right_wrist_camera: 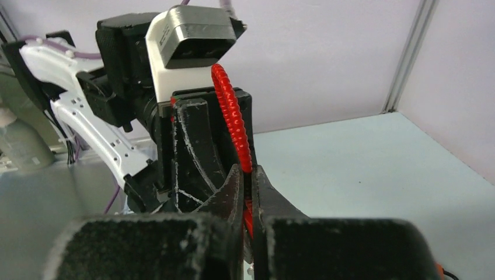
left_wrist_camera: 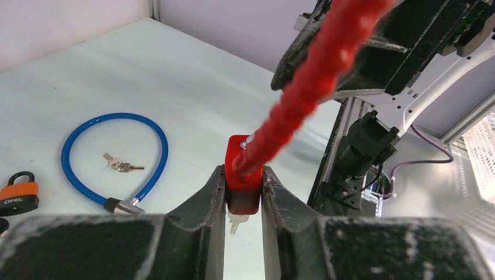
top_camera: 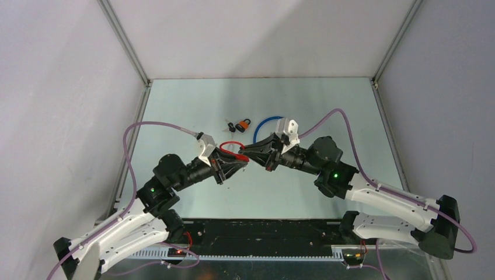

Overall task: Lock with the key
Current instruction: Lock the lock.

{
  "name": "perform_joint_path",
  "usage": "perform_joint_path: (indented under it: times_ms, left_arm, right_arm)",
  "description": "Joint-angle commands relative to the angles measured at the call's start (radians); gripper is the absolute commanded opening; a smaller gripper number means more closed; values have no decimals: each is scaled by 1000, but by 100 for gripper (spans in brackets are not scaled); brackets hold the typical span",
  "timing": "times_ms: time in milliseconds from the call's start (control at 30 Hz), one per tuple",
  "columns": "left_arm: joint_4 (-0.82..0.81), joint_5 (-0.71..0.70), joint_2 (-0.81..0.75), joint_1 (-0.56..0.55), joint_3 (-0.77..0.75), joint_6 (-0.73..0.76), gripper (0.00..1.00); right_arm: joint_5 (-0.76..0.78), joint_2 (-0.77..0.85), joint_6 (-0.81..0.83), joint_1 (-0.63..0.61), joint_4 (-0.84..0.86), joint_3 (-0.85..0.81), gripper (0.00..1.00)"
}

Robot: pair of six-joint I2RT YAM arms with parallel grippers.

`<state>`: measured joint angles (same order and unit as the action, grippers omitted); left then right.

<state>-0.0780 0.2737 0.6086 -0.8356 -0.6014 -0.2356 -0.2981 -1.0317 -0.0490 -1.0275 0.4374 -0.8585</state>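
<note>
My left gripper (left_wrist_camera: 243, 173) is shut on the red lock body (left_wrist_camera: 243, 195), held above the table. A pale stub that looks like a key (left_wrist_camera: 235, 223) sticks out under the body. The red ribbed cable (left_wrist_camera: 315, 76) runs up from the body into my right gripper (right_wrist_camera: 247, 175), which is shut on the cable (right_wrist_camera: 230, 111). From above, both grippers meet at the table's middle, left gripper (top_camera: 232, 167) and right gripper (top_camera: 250, 153), with the red cable (top_camera: 232, 146) looping between them.
A blue cable lock (left_wrist_camera: 111, 154) lies on the table with a small bunch of loose keys (left_wrist_camera: 121, 166) inside its loop. An orange padlock (left_wrist_camera: 18, 195) rests beside it, also seen from above as the orange padlock (top_camera: 245, 123). Frame posts stand at the far corners.
</note>
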Motion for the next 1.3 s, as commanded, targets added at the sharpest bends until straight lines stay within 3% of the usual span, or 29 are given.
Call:
perform_joint_path:
  times_ms: [0, 467, 800, 1000, 1267]
  left_arm:
    - [-124, -57, -9, 4, -50, 0, 0]
    - [-148, 74, -112, 3, -16, 133, 0]
    - [-150, 10, -102, 4, -20, 147, 0]
    - [-152, -122, -142, 4, -38, 72, 0]
    - [-152, -97, -143, 4, -61, 35, 0]
  right_arm:
    - [-103, -41, 37, -45, -215, -37, 0]
    - [-47, -100, -129, -6, -331, -83, 0]
    - [-18, -149, -90, -26, -520, -146, 0]
    - [-170, -140, 32, -38, -603, -145, 0]
    - [-175, -185, 89, -81, -642, -145, 0]
